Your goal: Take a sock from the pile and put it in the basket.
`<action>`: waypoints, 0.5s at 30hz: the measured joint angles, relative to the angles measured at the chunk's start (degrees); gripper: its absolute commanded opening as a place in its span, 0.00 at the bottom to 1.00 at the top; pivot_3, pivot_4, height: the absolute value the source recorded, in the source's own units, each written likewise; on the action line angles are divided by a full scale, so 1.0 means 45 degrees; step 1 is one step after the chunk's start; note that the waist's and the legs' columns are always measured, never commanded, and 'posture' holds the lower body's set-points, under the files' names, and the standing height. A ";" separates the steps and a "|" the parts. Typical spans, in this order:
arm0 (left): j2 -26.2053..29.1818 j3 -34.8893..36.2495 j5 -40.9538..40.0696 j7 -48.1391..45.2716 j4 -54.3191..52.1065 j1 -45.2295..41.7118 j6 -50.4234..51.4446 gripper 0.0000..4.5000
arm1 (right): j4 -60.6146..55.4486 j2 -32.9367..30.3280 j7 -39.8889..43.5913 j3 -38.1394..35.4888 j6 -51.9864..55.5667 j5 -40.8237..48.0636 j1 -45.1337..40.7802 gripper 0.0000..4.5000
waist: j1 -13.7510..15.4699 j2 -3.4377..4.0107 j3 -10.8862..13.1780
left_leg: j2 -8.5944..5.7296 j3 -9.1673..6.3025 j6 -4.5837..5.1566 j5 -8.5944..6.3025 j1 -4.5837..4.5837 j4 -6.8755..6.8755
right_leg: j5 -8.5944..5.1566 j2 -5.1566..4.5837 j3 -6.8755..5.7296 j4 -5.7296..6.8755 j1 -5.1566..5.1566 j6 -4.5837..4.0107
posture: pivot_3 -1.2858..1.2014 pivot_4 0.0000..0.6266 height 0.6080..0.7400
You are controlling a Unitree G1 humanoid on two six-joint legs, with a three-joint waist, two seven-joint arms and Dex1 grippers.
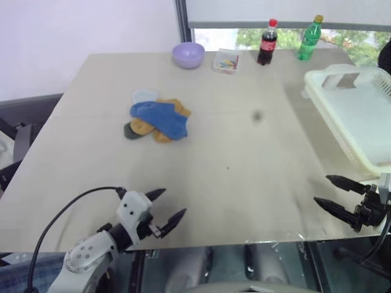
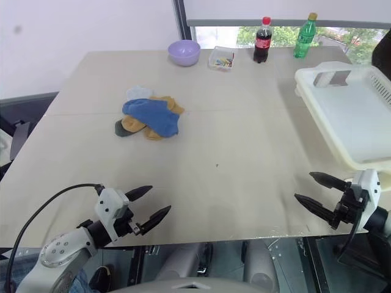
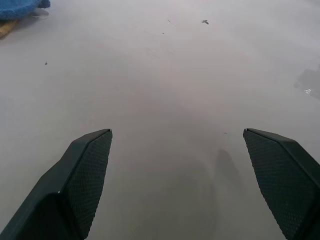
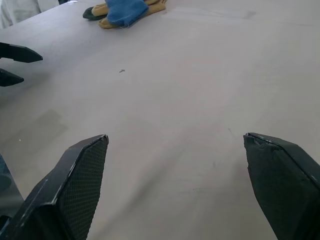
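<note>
socks form the pile [image 1: 157,119] on the left-centre area of the desk [image 1: 244,171]. the sock [image 1: 164,118], royal blue and plain, lies on top of the pile, draped over mustard-yellow socks [image 1: 175,110]. a pale light-blue sock [image 1: 144,96] shows at the far edge of the pile and a dark grey-green sock [image 1: 129,131] at its near left edge. nothing touches the sock.

the basket [image 1: 360,122], cream-white with slotted sides and a handle cutout, rests at the right edge of the desk, well apart from the pile. no sock is visible inside it.

the left pincer [image 1: 165,207] hovers over the near left edge of the desk, with its two black fingers spread wide and empty. in the left wrist view both fingertips [image 3: 85,170] frame bare desk surface, with a corner of the sock at the far edge. the right pincer [image 1: 325,191] hovers at the near right edge of the desk, just in front of the basket, also spread wide and empty. in the right wrist view the pile lies far ahead across the desk.

along the far edge of the desk stand a lilac bowl [image 1: 188,54], a small clear container [image 1: 226,61] with coloured items, a cola bottle [image 1: 267,43] and a green bottle [image 1: 309,38].
</note>
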 measured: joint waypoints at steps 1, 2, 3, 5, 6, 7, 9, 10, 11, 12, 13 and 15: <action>0.0000 0.0000 0.0000 0.0000 0.0000 0.0000 0.0000 1.00 | 0.0000 0.0000 0.0000 0.0000 0.0000 0.0000 0.0000 0.98 | 0.0000 0.0000 0.0000 | 0.0000 0.0000 0.0000 0.0000 0.0000 0.0000 | 0.0000 0.0000 -0.0001 0.0000 0.0000 0.0000 | 0.52 0.24 0.94; -0.0066 0.0018 -0.0009 0.0013 0.0004 -0.0052 -0.0073 1.00 | 0.0086 0.0001 0.0069 0.0000 -0.0058 -0.0004 -0.0068 0.98 | -0.0001 0.0000 0.0000 | 0.0000 0.0000 0.0000 0.0000 0.0001 0.0000 | 0.0000 0.0000 -0.0001 0.0000 0.0001 0.0000 | 0.52 0.24 0.94; -0.0273 0.0056 -0.0083 0.0040 0.0021 -0.0141 -0.0174 1.00 | 0.0263 -0.0002 0.0126 -0.0007 -0.0194 -0.0019 -0.0168 0.98 | -0.0003 0.0000 0.0000 | 0.0000 0.0007 0.0000 0.0000 0.0003 0.0001 | 0.0000 0.0000 0.0002 0.0000 0.0001 0.0000 | 0.52 0.24 0.94; -0.0431 0.0096 -0.0148 0.0068 0.0038 -0.0299 -0.0310 1.00 | 0.0318 -0.0002 0.0250 -0.0008 -0.0318 -0.0036 -0.0197 0.98 | -0.0002 0.0000 0.0000 | 0.0000 0.0008 0.0000 0.0000 0.0005 0.0002 | 0.0001 0.0002 0.0002 0.0002 0.0001 0.0000 | 0.52 0.24 0.94; -0.0540 0.0201 -0.0268 0.0062 0.0085 -0.0391 -0.0459 1.00 | 0.0325 -0.0001 0.0352 -0.0019 -0.0507 -0.0050 -0.0186 0.98 | 0.0002 0.0000 0.0000 | 0.0002 0.0008 0.0000 0.0001 0.0007 0.0002 | 0.0001 0.0003 0.0000 0.0004 0.0001 0.0000 | 0.52 0.24 0.94; -0.0542 0.0274 -0.0338 0.0047 0.0104 -0.0418 -0.0506 1.00 | 0.0324 -0.0001 0.0385 -0.0037 -0.0565 -0.0058 -0.0160 0.98 | 0.0001 0.0000 0.0000 | 0.0002 0.0007 0.0000 0.0001 0.0007 0.0001 | 0.0001 0.0004 -0.0001 0.0005 0.0001 0.0000 | 0.52 0.24 0.94; -0.0544 0.0363 -0.0353 -0.0018 0.0212 -0.0557 -0.0643 1.00 | 0.0322 0.0002 0.0462 -0.0160 -0.0692 -0.0075 0.0037 0.98 | 0.0005 0.0004 -0.0002 | -0.0001 0.0009 0.0000 0.0001 0.0006 0.0002 | 0.0002 0.0003 0.0003 0.0004 0.0001 0.0000 | 0.52 0.24 0.94; -0.0547 0.0360 -0.0349 -0.0048 0.0299 -0.0611 -0.0692 1.00 | 0.0322 0.0004 0.0482 -0.0234 -0.0720 -0.0086 0.0107 0.98 | 0.0007 0.0003 -0.0002 | -0.0003 0.0011 0.0000 0.0001 0.0006 0.0002 | 0.0002 0.0003 0.0004 0.0004 0.0001 0.0000 | 0.52 0.24 0.94; -0.0554 0.0356 -0.0348 -0.0086 0.0417 -0.0682 -0.0715 1.00 | 0.0322 0.0007 0.0513 -0.0295 -0.0758 -0.0096 0.0176 0.98 | 0.0012 0.0003 -0.0002 | -0.0005 0.0013 0.0001 0.0001 0.0006 0.0002 | 0.0002 0.0002 0.0006 0.0004 0.0001 0.0000 | 0.52 0.24 0.94; -0.0569 0.0346 -0.0348 -0.0110 0.0503 -0.0775 -0.0717 1.00 | 0.0322 0.0019 0.0531 -0.0331 -0.0796 -0.0107 0.0220 0.98 | 0.0015 0.0002 -0.0002 | -0.0004 0.0015 0.0001 0.0001 0.0006 0.0003 | 0.0003 0.0002 0.0008 0.0004 0.0001 0.0001 | 0.52 0.24 0.94; -0.0579 0.0339 -0.0348 -0.0117 0.0554 -0.0868 -0.0717 1.00 | 0.0322 0.0038 0.0538 -0.0336 -0.0828 -0.0113 0.0241 0.98 | 0.0015 0.0002 -0.0002 | -0.0004 0.0015 0.0001 0.0001 0.0008 0.0006 | 0.0003 0.0003 0.0008 0.0005 0.0001 0.0001 | 0.52 0.24 0.94; -0.0580 0.0337 -0.0352 -0.0124 0.0574 -0.1017 -0.0710 1.00 | 0.0322 0.0049 0.0542 -0.0336 -0.0871 -0.0120 0.0266 0.98 | 0.0013 0.0002 -0.0002 | -0.0004 0.0017 0.0001 0.0001 0.0012 0.0008 | 0.0003 0.0002 0.0011 0.0014 0.0003 0.0001 | 0.52 0.24 0.94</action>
